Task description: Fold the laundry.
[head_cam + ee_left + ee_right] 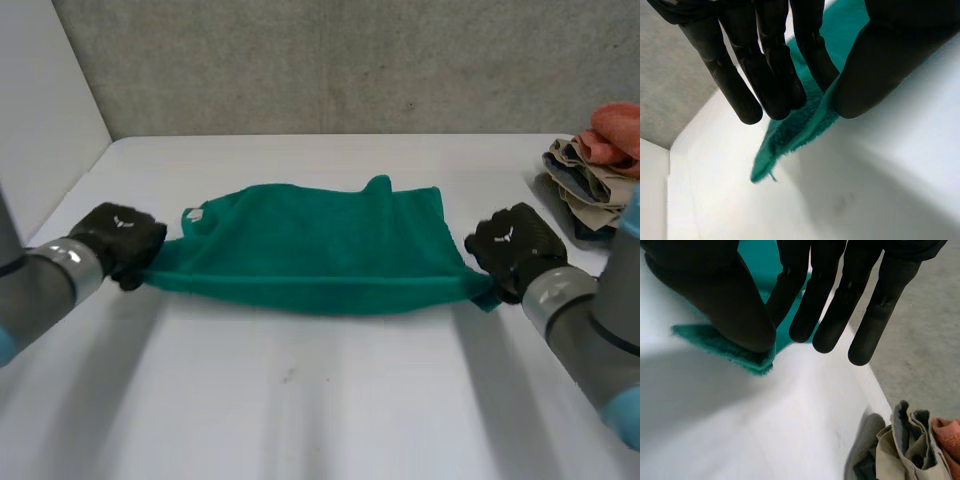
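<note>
The towel (315, 250) is stretched between both hands at the middle of the counter (300, 400). The left hand (120, 240) has its fingers (815, 55) and thumb clamped on one near corner. The right hand (515, 250) pinches the other corner the same way.

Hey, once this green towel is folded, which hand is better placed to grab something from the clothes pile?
Probably the right hand. The clothes pile sits just beyond it on the robot's right, while the left hand pinches the opposite corner of the towel.
</note>
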